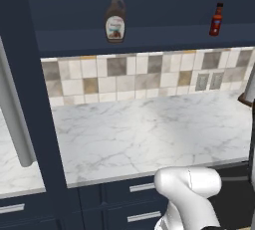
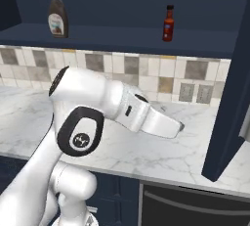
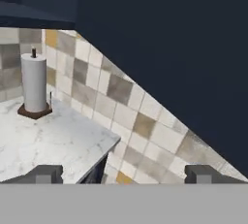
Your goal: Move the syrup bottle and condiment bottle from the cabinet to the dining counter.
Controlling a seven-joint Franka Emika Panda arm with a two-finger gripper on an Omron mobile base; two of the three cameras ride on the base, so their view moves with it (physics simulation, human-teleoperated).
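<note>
1. Syrup bottle (image 1: 115,17) and condiment bottle (image 1: 216,20): stood upright, well apart, on the cabinet (image 1: 149,37) shelf, at 12 o'clock above the marble desk (image 1: 149,129).
2. Tiled wall (image 1: 129,74): set behind the desk.
3. End effector (image 3: 124,173): released, nothing grasped; paper towel roll (image 3: 34,83) seen at 10 o'clock.

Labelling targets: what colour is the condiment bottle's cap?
Black, on the red condiment bottle in the open cabinet; clearest in the right base view.

Even, soft rendered light, faint shadows, no glare, slightly coarse low-resolution edges throughout.
</note>
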